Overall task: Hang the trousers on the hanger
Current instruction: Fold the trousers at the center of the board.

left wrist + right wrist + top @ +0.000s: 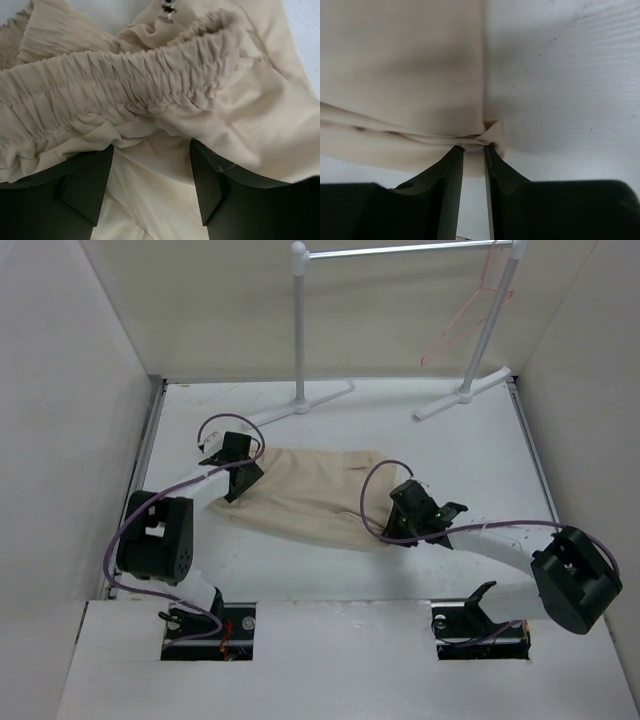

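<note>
Now the long beige cloth trousers [300, 495] lie crosswise; left gripper [152, 155] wide over the waistband [125, 75]; right gripper [473, 150] narrow, pinching the opposite corner; the thin pink wire hanger [460, 325] hangs beyond, nearer the right arm.

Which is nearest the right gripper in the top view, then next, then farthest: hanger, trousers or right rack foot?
1. The trousers, pinched in the right gripper, front centre.
2. The right rack foot, on the table behind it.
3. The hanger, up on the rail, back right.
</note>
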Action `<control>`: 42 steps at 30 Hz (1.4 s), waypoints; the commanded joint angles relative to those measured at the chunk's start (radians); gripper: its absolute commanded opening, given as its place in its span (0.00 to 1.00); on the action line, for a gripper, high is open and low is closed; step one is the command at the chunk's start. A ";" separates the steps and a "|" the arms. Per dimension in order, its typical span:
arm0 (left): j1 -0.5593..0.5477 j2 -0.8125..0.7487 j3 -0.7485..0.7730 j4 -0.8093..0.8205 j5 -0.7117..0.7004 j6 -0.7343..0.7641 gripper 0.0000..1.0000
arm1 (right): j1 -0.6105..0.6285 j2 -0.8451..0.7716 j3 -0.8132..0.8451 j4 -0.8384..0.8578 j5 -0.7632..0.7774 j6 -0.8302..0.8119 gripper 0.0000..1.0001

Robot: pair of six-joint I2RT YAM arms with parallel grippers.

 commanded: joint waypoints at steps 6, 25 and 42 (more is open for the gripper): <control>0.021 -0.363 -0.147 -0.160 -0.084 -0.023 0.62 | 0.004 -0.029 -0.031 0.065 -0.017 0.029 0.43; -0.518 0.127 0.606 -0.243 0.066 0.088 0.54 | -0.041 -0.078 0.156 0.060 -0.044 -0.086 0.49; -0.595 0.428 0.820 -0.229 0.203 0.037 0.50 | -0.021 0.079 0.165 0.027 0.055 -0.121 0.14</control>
